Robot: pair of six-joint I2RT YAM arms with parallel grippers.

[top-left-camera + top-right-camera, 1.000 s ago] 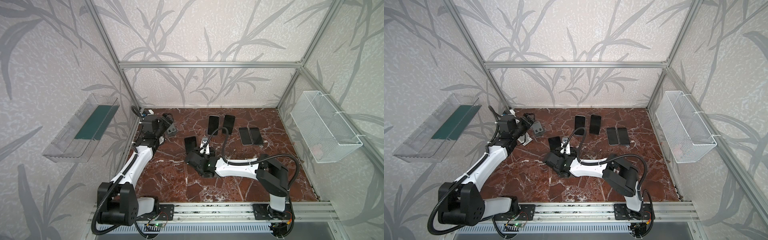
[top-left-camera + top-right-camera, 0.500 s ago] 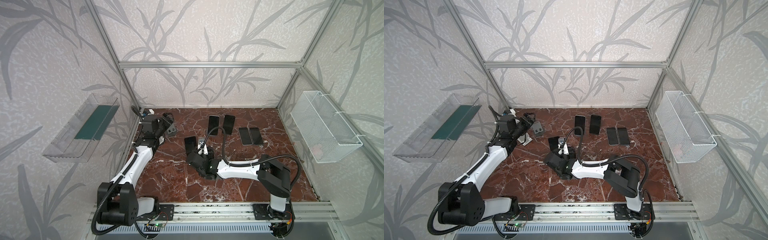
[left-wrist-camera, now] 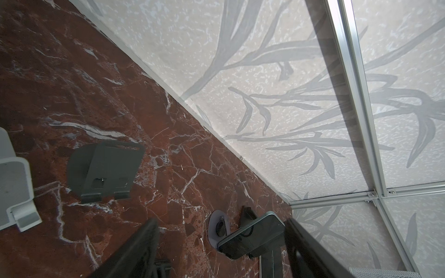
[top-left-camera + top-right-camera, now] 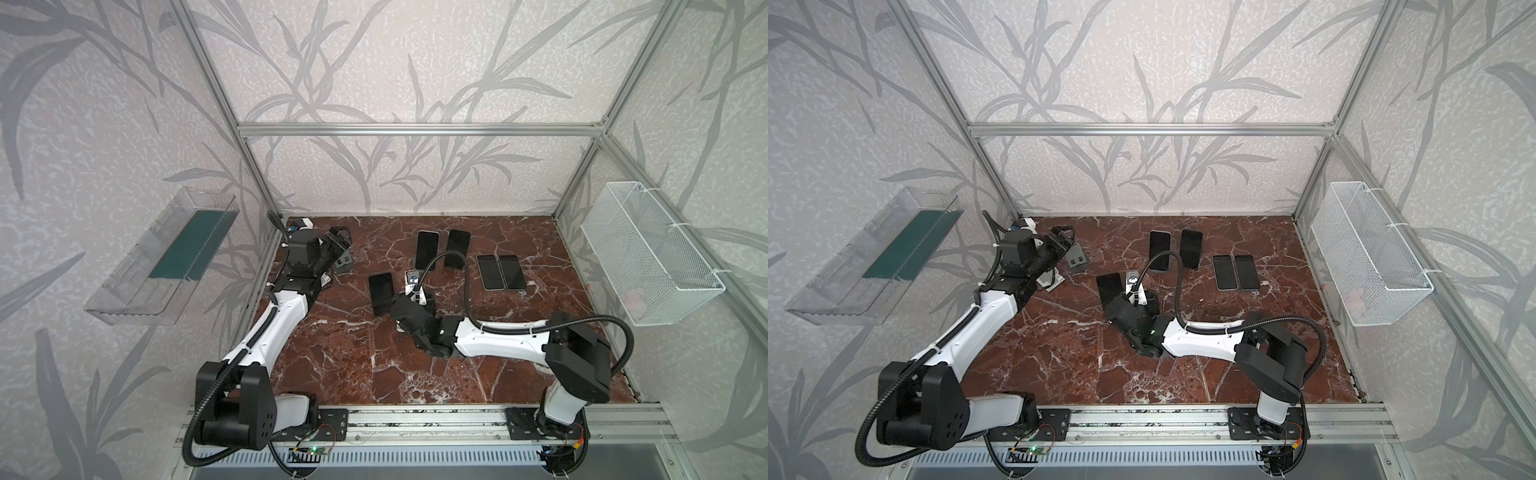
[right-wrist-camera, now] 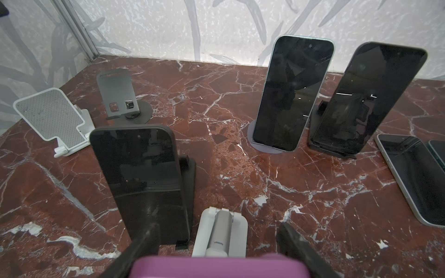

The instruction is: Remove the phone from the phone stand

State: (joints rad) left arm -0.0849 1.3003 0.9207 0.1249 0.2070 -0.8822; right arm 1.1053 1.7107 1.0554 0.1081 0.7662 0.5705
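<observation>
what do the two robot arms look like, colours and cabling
Both the left arm and right arm have white shell links joined by chunky black joints. A black ribbed cable hose runs along each. The left pincer and right pincer are black with flat dark fingers. A small green light glows on the right wrist.

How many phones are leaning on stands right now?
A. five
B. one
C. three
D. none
C: in the right wrist view a black phone leans on the near black stand, and a light-edged phone and another dark phone are propped up further back; the purple phone sits in the right gripper instead.
</observation>
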